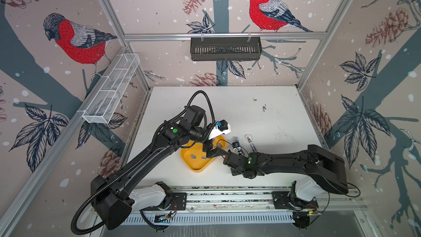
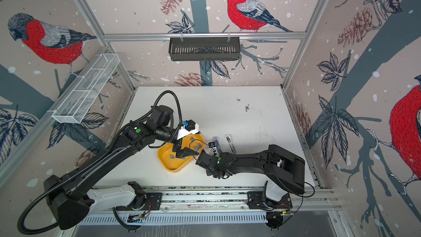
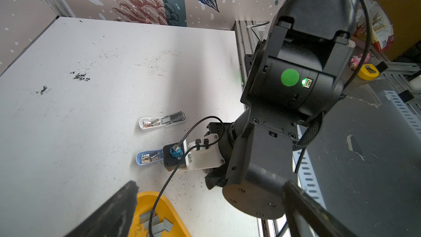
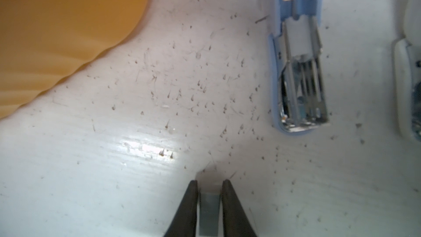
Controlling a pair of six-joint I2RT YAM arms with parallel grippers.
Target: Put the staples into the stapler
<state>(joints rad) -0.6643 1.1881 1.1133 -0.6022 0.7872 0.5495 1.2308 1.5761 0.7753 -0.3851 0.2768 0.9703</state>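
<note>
The right gripper [image 4: 209, 182] has its jaws part open around one grey staple strip [image 4: 209, 213], close above the white counter [image 4: 114, 156]. Ahead of these jaws, a little to the side, lies the blue stapler [image 4: 300, 76], opened (its metal channel is visible). The white stapler [image 3: 163, 120] lies beside it, a little apart, also opened. The left gripper [image 1: 214, 150] has its jaws released wide, above the yellow tray [image 3: 173, 208]. The other strips [image 3: 157, 224] lie in this tray, under the left jaws.
</note>
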